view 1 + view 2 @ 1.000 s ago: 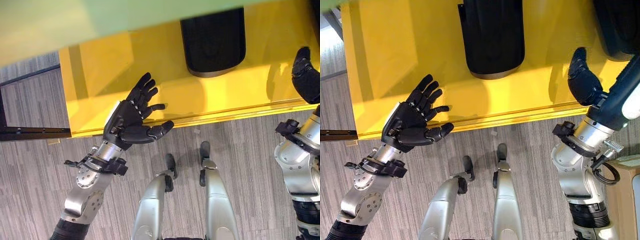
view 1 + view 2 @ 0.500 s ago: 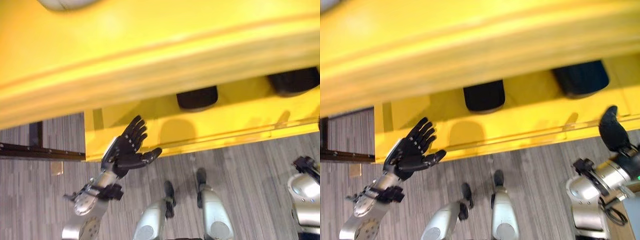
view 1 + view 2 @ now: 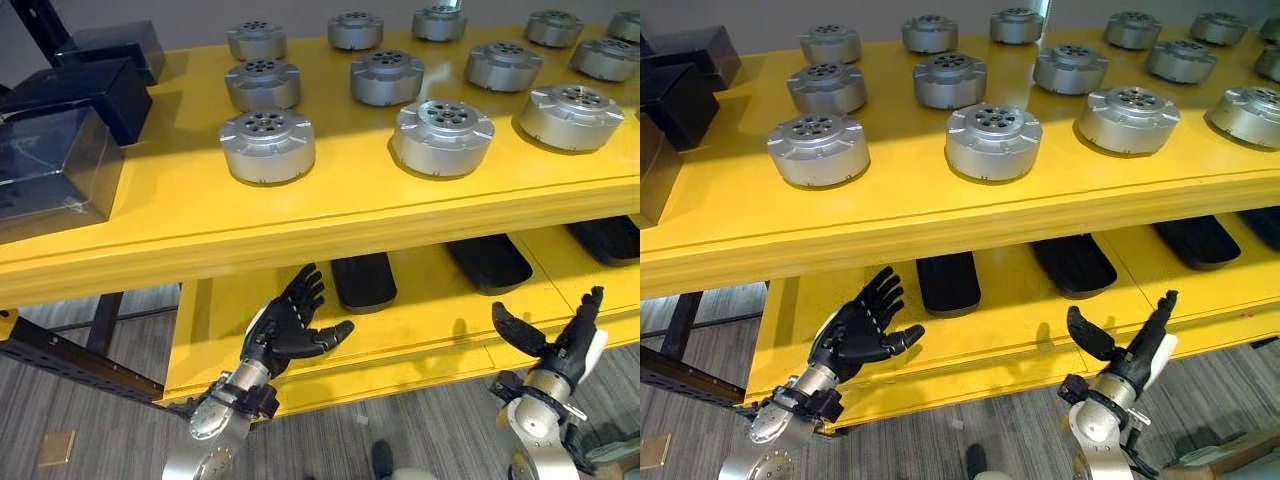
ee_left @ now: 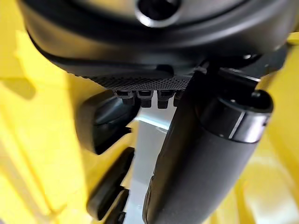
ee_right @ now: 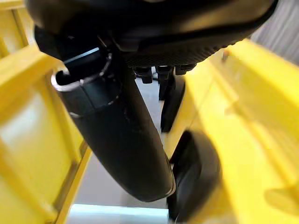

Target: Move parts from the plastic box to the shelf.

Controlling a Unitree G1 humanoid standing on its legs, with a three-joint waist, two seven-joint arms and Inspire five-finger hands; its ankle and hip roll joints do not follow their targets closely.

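Ribbed round metal parts [image 3: 993, 139] on glossy yellow shelf [image 3: 940, 215] above my left robot hand [image 3: 855, 333] and right robot hand [image 3: 1130, 350], both spread, empty.

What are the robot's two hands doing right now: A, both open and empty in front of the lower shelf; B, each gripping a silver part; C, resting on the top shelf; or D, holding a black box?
A: the left hand and the right hand are both spread open, holding nothing, in front of the lower yellow shelf.

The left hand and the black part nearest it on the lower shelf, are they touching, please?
Apart. In the left eye view, yellow shelf shows between the open left hand and the black part.
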